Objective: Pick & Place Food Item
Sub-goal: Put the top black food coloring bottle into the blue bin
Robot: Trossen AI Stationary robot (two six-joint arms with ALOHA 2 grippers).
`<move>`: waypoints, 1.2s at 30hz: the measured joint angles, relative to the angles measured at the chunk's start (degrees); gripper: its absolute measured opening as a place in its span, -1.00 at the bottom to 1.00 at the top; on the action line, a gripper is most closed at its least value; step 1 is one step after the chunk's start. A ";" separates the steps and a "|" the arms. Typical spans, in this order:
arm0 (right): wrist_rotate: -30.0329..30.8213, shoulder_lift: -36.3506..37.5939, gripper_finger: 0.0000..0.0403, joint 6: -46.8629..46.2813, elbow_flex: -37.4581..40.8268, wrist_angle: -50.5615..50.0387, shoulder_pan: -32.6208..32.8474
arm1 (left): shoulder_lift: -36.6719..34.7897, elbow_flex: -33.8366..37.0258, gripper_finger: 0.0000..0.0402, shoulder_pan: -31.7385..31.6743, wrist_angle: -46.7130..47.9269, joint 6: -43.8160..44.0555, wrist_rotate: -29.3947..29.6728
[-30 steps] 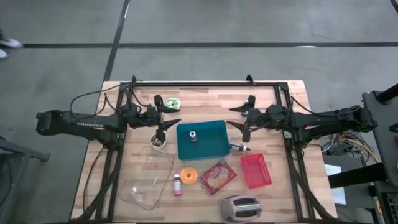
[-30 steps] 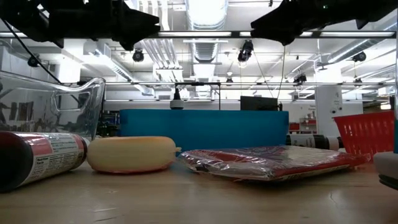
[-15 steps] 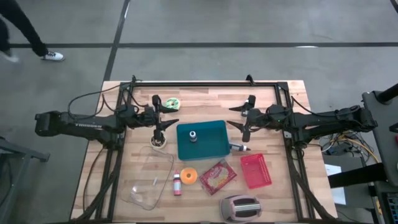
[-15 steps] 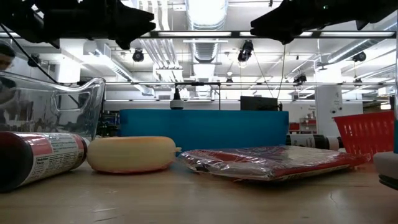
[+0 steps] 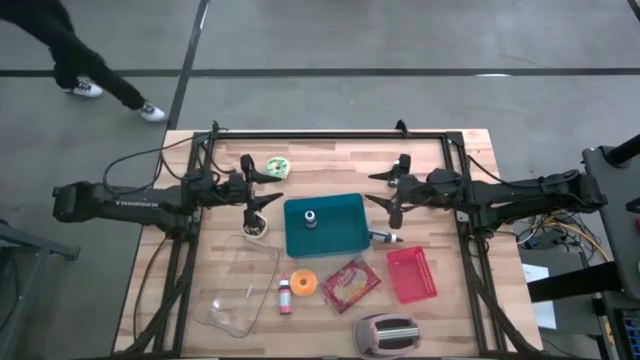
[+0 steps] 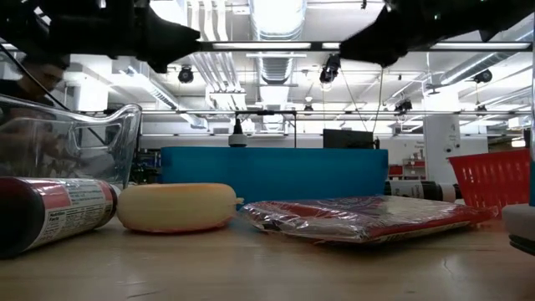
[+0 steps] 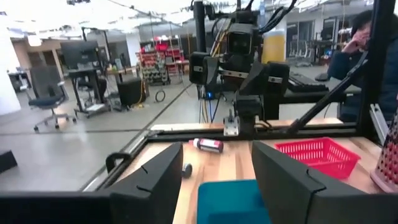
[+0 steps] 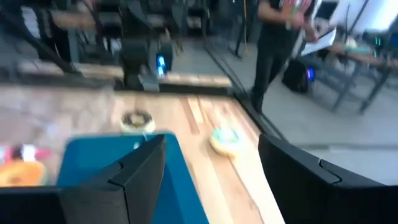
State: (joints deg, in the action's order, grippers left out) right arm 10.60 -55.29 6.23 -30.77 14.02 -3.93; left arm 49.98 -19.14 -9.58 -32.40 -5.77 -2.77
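Two arms hang over the table (image 5: 460, 150) from above, and neither holds anything, so I'd judge the task barely begun. Looking straight down, the left gripper (image 5: 262, 189) hovers with jaws spread between the green-glazed donut (image 5: 277, 166) and a dark-topped donut (image 5: 255, 229); the right gripper (image 5: 387, 188) waits, jaws wide, just off the teal tray (image 5: 340, 232). That tray holds only a small dark-capped thing (image 5: 310, 217); the orange round (image 5: 304, 283), red packet (image 5: 350, 283), red basket (image 5: 411, 274) and glass dish (image 5: 240, 287) lie nearer the front edge, untouched. At table height, the orange round (image 6: 177, 207) sits beside a bottle (image 6: 50, 212) whose label carries fine print, too small to read. Past the left arm's spread fingers (image 7: 286, 180) I see the tray (image 7: 231, 202), the basket (image 7: 317, 155) and the other arm; no legible writing. Through the right wrist, both donuts show beyond the tray (image 8: 93, 168), blurred. Which food goes where I cannot tell; picking and placing both remain.
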 joint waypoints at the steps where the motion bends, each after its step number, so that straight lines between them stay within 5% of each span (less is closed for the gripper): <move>1: 0.24 0.00 0.25 -0.26 -0.67 -2.33 -0.74 | 0.00 0.02 -0.02 0.00 0.48 0.23 0.01; 14: -0.56 -0.60 0.24 -4.10 -10.58 -33.38 -14.79 | -0.66 0.02 -0.02 -0.11 2.07 0.47 3.52; 36: -2.74 -16.58 0.18 -23.85 -21.63 -49.50 -22.05 | -0.76 0.20 -0.02 -0.11 1.07 3.22 5.40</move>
State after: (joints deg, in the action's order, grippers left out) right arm 7.86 -71.87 -17.61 -52.40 -35.48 -25.97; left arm 49.21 -18.94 -9.69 -31.33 -2.55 2.63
